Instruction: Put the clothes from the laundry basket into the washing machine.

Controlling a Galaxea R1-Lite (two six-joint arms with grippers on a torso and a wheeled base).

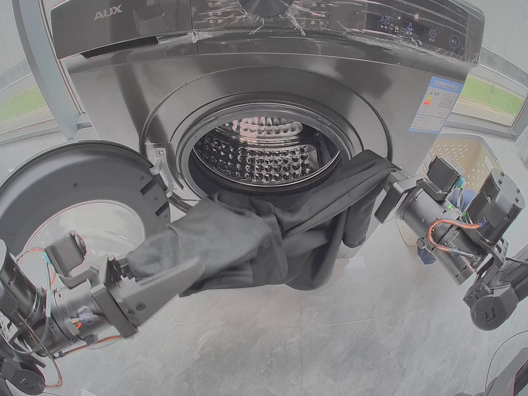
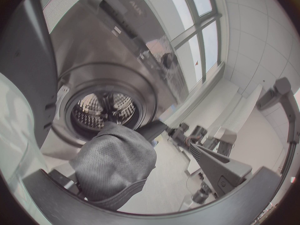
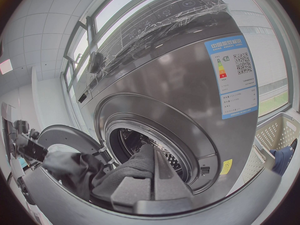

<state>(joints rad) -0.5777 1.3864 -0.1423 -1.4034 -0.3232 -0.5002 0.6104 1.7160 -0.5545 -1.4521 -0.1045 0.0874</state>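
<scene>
Item: dark garment [image 1: 258,237], slung across the 6 o'clock edge of the drum [image 1: 264,149] mouth, most of it hanging outside the washer [image 1: 330,78] front. Holders: left gripper [image 1: 181,270] at 8 o'clock of the mouth, jaws spread, one end of the fabric bunched over a single finger and not pinched; right gripper [image 1: 388,180] at 3 o'clock, jaws clenched on the other end. Step in hand, as we judge it: feeding the piece into the drum. To do it well we would lift both ends above the lower lip and carry them inward together, the middle fold going in first, and let go only once the bulk lies past the lip, so that nothing trails outside. Risk: the left end may slide off its finger before it clears the lip. Surroundings: door [image 1: 77,188] swung wide at 9 o'clock, close beside the left arm and limiting its sweep; basket [image 1: 467,155] at 3 o'clock of the washer, behind the right arm, with a blue cloth [image 3: 282,160] in it. The task looks partly done, with that blue piece yet to go in.
</scene>
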